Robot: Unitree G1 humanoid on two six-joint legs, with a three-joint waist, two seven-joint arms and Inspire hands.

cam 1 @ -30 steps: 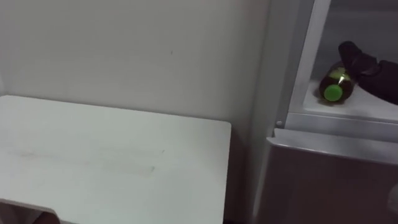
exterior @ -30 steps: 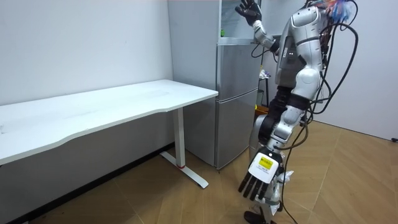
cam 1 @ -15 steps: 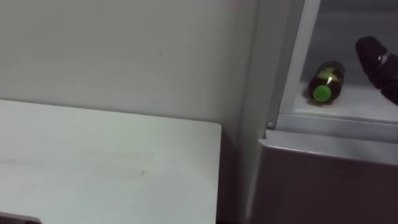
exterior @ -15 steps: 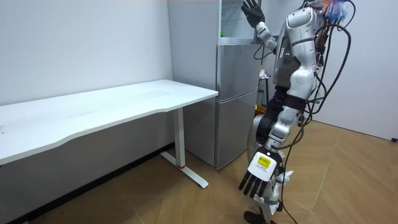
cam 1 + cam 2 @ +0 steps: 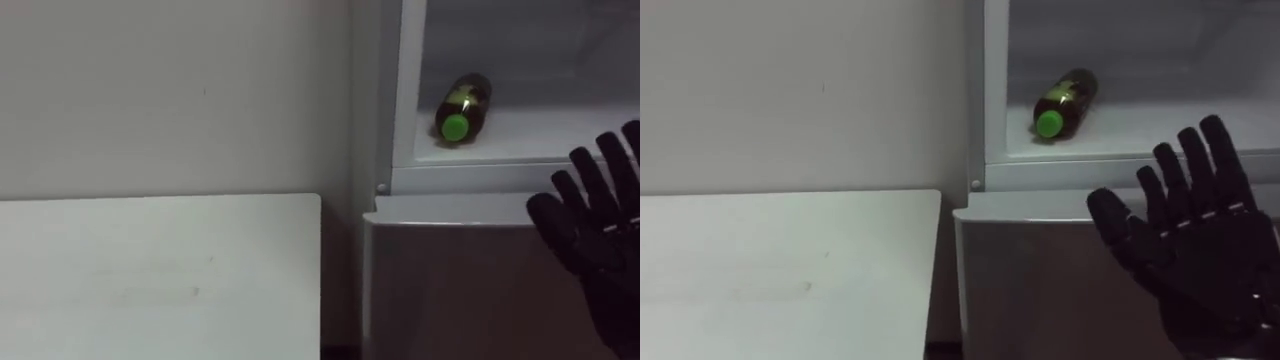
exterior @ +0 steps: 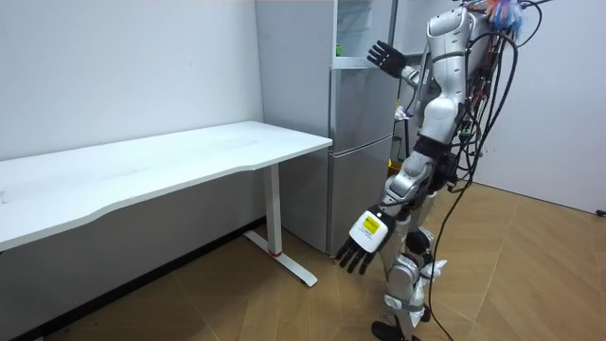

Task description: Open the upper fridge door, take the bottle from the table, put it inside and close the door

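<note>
A dark bottle (image 5: 465,105) with a green cap lies on its side on the white shelf (image 5: 520,135) of the open upper fridge, cap toward me; it also shows as the bottle (image 5: 1065,100) in the right eye view. My right hand (image 5: 1185,250) is open with fingers spread, held up in front of the lower fridge door (image 5: 450,280), below and right of the bottle and apart from it. In the room view this right hand (image 6: 385,57) is raised before the fridge. My left hand (image 6: 358,250) hangs open by my thigh.
A white desk (image 5: 160,270) stands to the left of the fridge (image 6: 360,142), against a pale wall. A narrow gap separates desk edge and fridge side. Wooden floor (image 6: 530,275) spreads behind me in the room view.
My right hand has drawn back out of the upper fridge and dropped lower, leaving the bottle lying on the shelf. I have turned my upper body right and my left arm swung forward; the view shifted.
</note>
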